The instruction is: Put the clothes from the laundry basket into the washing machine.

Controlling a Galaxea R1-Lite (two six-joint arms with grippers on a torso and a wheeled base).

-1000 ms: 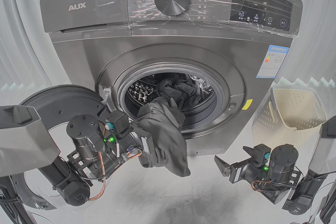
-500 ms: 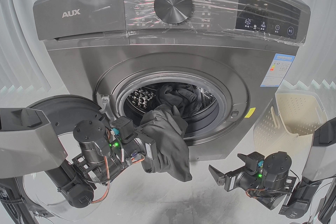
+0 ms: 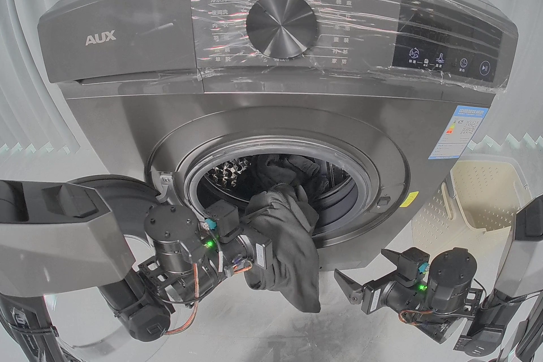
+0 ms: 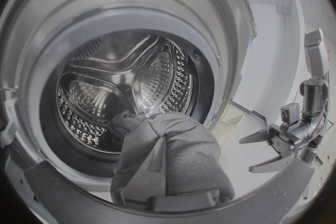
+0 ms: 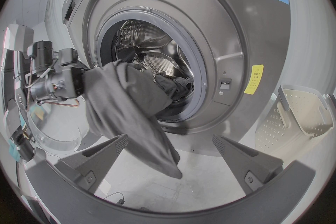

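The washing machine is positioned directly ahead, with its round door swung open to the left. The steel drum is exposed through the opening. A pile of dark clothes is already lodged inside the drum, towards its near right side.

The left gripper is held just in front of the lower left edge of the opening. Its fingers are clamped on a dark grey garment, and most of them are covered by the cloth. The upper part of the garment is bunched at the mouth of the drum, just near of the dark clothes; whether the two are touching cannot be determined. The lower part hangs down outside the machine, in front of the lower door surround and above the floor.

The right gripper is held low, to the right of the opening and well apart from the garment. Its fingers are spread apart and nothing is held between them.

The cream perforated laundry basket is located on the floor just beside the right side of the machine, tilted with its open top turned towards the robot.

A round control dial is fitted at the centre of the control panel. A blue-edged label and a small yellow sticker are fixed to the front panel, right of the opening.
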